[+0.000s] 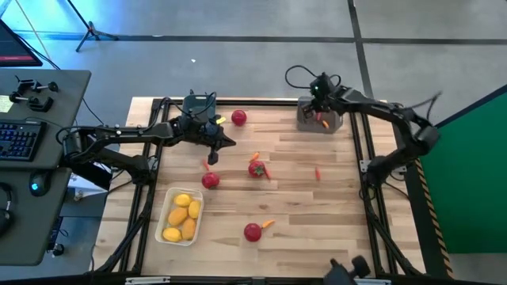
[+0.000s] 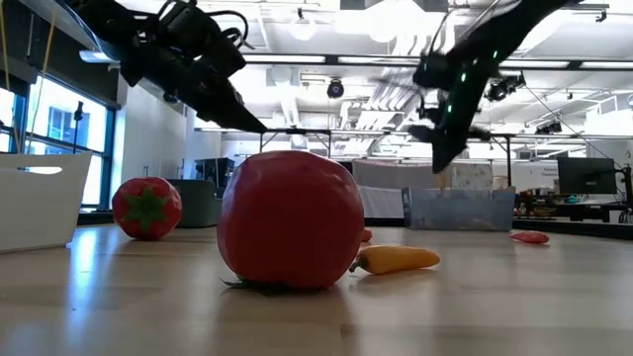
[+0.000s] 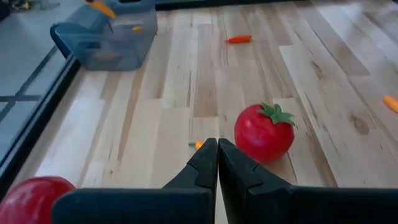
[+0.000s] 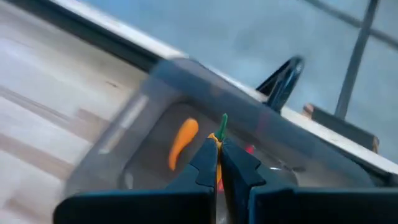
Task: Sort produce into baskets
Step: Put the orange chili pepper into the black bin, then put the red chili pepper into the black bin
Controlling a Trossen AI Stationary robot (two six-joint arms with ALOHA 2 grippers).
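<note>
From above, we see the left gripper (image 1: 228,142) closed on nothing, hovering over the bare wood at about ten o'clock from the table's centre. The right gripper (image 1: 321,115) hangs over the smoky grey bin (image 1: 320,121) at one o'clock. A white tray (image 1: 181,217) at seven o'clock holds yellow-orange lemons (image 1: 181,215). Four red tomatoes lie loose: one (image 1: 238,118) at twelve o'clock, two (image 1: 257,169) (image 1: 210,180) near the centre, one (image 1: 252,231) at six o'clock. Small orange peppers are scattered — a red one (image 1: 318,173) lies at three o'clock.

At table height, we find a tomato (image 2: 289,220) close up with an orange pepper (image 2: 398,259) just beside it at three o'clock, and the grey bin (image 2: 459,208) beyond.

Past the left wrist, we see the fingers (image 3: 205,163) pressed together, a green-topped tomato (image 3: 263,131) just ahead, and a dark blue-grey bin (image 3: 106,38) farther off.

Past the right wrist, the fingers (image 4: 206,163) pinch a thin orange pepper (image 4: 219,138) over the grey bin (image 4: 134,121) — another pepper (image 4: 183,142) lies inside.
</note>
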